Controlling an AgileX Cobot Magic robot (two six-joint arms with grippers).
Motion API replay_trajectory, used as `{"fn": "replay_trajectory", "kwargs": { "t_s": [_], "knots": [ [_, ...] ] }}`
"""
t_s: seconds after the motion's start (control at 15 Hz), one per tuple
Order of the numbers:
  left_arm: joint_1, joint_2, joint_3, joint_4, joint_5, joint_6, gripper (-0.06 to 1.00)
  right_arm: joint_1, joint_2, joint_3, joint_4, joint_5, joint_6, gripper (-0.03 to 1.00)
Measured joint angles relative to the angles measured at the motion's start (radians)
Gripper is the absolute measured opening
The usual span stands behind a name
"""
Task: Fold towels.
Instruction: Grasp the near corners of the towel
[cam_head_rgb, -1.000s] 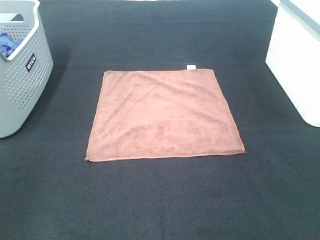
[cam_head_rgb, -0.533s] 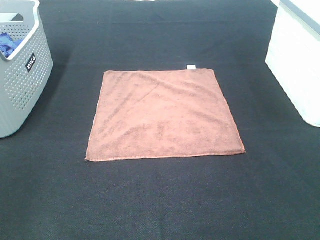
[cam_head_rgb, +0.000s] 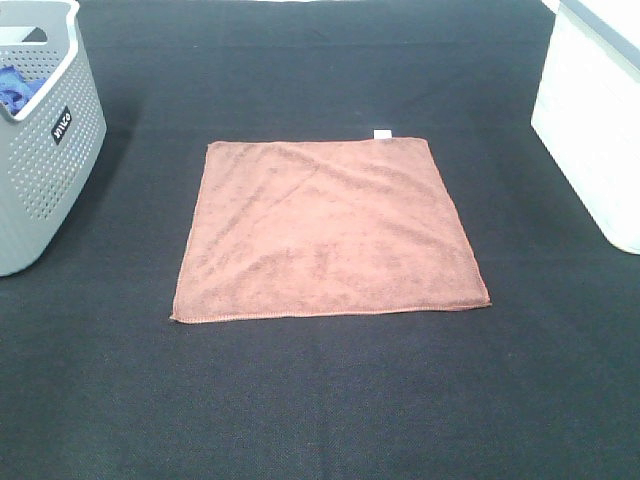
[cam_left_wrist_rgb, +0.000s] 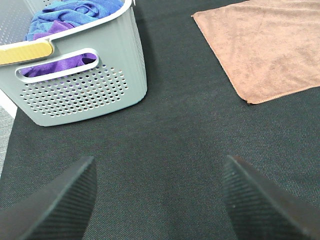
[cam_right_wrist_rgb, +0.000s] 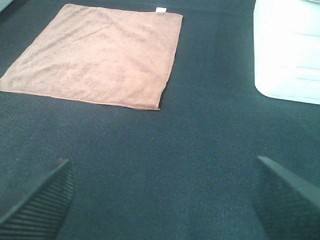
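Nothing had shifted since the earlier frames. The terracotta square microfibre towel (cam_head_rgb: 330, 230) lay flat and unfolded mid-way across the black fabric tabletop (cam_head_rgb: 320, 400), its small white tag (cam_head_rgb: 382, 134) on the far edge. All four edges were clear, well apart from the grey perforated plastic basket (cam_head_rgb: 50, 170) and the white plastic bin (cam_head_rgb: 600, 130). The left gripper (cam_left_wrist_rgb: 159, 160) and right gripper (cam_right_wrist_rgb: 161, 161) stood spread wide, empty, over bare tabletop.
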Motion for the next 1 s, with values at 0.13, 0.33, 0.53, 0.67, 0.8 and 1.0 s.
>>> {"fn": "replay_trajectory", "kwargs": {
  "t_s": [0.13,0.33,0.53,0.67,0.8,1.0],
  "knots": [
    [0.000,0.000,0.000,0.000,0.000,0.000,0.68,0.000,0.000,0.000,0.000,0.000,0.000,0.89],
    [0.000,0.000,0.000,0.000,0.000,-0.001,0.68,0.000,0.000,0.000,0.000,-0.002,0.000,0.89],
    [0.000,0.000,-0.013,-0.006,-0.047,-0.036,0.68,0.000,0.020,-0.010,0.027,-0.067,0.015,0.89],
    [0.000,0.051,-0.018,-0.071,-0.207,-0.099,0.68,0.000,0.096,-0.016,0.054,-0.173,0.058,0.89],
    [0.000,0.143,-0.018,-0.136,-0.320,-0.110,0.68,0.000,0.249,-0.016,0.078,-0.290,0.076,0.89],
    [0.000,0.346,-0.018,-0.282,-0.414,-0.098,0.68,0.000,0.472,-0.018,0.113,-0.353,0.076,0.89]
  ]
}}
